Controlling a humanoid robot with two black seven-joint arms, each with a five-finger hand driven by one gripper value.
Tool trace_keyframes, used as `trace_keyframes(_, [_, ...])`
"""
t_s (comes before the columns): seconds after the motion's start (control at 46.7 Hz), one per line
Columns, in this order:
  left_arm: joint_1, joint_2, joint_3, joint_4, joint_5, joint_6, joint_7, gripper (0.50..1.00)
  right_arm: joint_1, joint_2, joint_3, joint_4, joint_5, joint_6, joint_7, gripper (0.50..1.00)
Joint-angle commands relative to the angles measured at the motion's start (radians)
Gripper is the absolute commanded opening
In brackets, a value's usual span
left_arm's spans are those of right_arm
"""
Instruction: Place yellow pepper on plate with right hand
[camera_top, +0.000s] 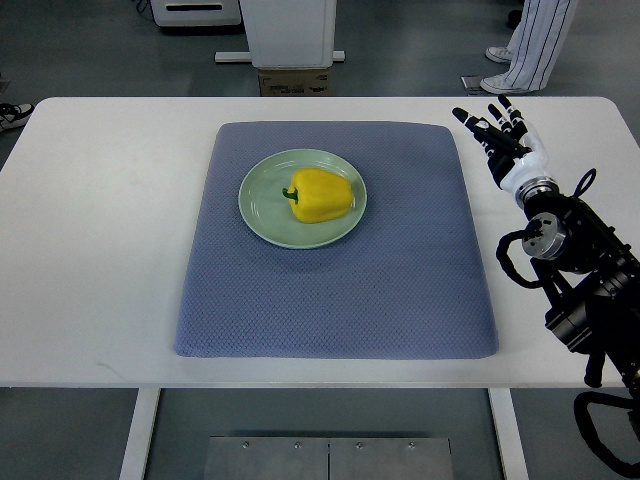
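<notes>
The yellow pepper (321, 195) with a green stem lies on its side on the pale green plate (262, 217), which sits on the upper middle of the blue-grey mat (330, 290). My right hand (497, 128) is over the white table to the right of the mat, well apart from the pepper. Its fingers are spread and hold nothing. The left arm does not show.
The white table (100, 250) carries the mat. Beyond its far edge stand a white pedestal base (290, 40) with a cardboard box, and a person's legs and shoes (520, 50) at the upper right. A shoe shows at the left edge.
</notes>
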Motion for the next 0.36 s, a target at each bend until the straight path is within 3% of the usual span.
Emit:
trace_keyframes(0.0, [0.0, 0.0, 0.0, 0.0, 0.0, 0.0, 0.0, 1.0, 0.0, 0.0, -0.002, -0.002, 0.001, 0.0, 0.0, 1.0])
trace_keyframes(0.343, [0.0, 0.0, 0.0, -0.001, 0.0, 0.0, 0.0, 1.0, -0.006, -0.001, -0.008, -0.002, 0.003, 0.002, 0.003, 1.0])
